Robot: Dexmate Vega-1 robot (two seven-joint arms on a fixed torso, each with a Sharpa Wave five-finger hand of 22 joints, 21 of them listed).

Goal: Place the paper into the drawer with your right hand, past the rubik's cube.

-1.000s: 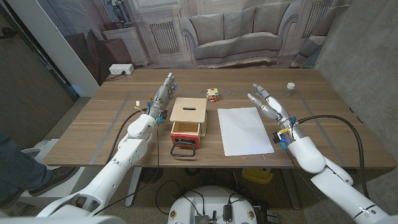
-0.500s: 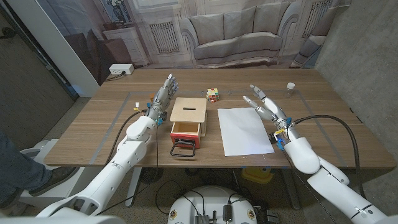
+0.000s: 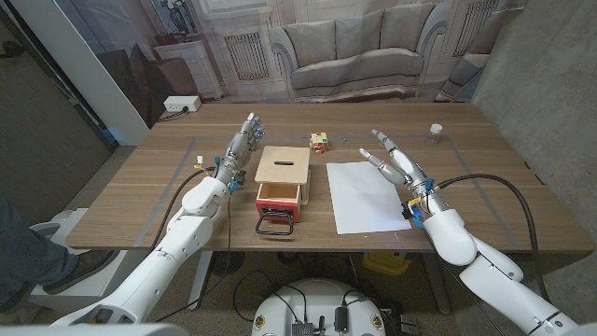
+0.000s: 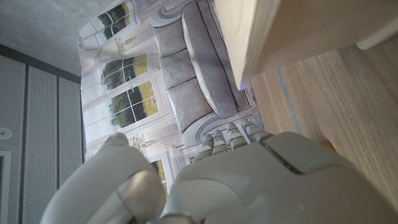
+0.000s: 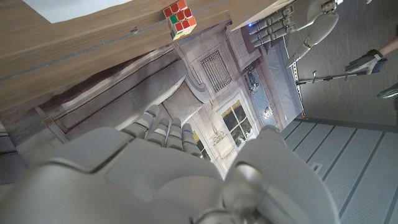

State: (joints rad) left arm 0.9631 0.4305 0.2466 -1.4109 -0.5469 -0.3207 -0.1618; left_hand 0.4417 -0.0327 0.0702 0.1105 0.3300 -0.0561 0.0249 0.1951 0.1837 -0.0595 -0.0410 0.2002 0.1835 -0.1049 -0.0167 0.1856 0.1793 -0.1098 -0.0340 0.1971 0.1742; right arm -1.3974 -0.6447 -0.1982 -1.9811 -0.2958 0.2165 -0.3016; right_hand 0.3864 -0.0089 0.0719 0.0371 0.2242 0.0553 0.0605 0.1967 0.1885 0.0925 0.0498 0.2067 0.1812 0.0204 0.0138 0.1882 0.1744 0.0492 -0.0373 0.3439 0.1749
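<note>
A white sheet of paper (image 3: 366, 195) lies flat on the wooden table, right of the small wooden drawer box (image 3: 283, 169). The box's red drawer (image 3: 278, 195) is pulled out toward me, with a black handle (image 3: 276, 227) in front. A Rubik's cube (image 3: 320, 142) (image 5: 178, 17) sits behind the paper's far left corner. My right hand (image 3: 395, 162) hovers open over the paper's far right edge, fingers spread, holding nothing. My left hand (image 3: 241, 147) stands open just left of the box, fingers pointing away from me. A corner of the paper (image 5: 74, 5) appears in the right wrist view.
A small clear bottle (image 3: 436, 133) stands at the table's far right. A white power strip (image 3: 182, 104) lies on the table at its far left corner. The light wooden box (image 4: 267, 37) edges into the left wrist view.
My right hand has barely moved. My left hand has barely moved.
</note>
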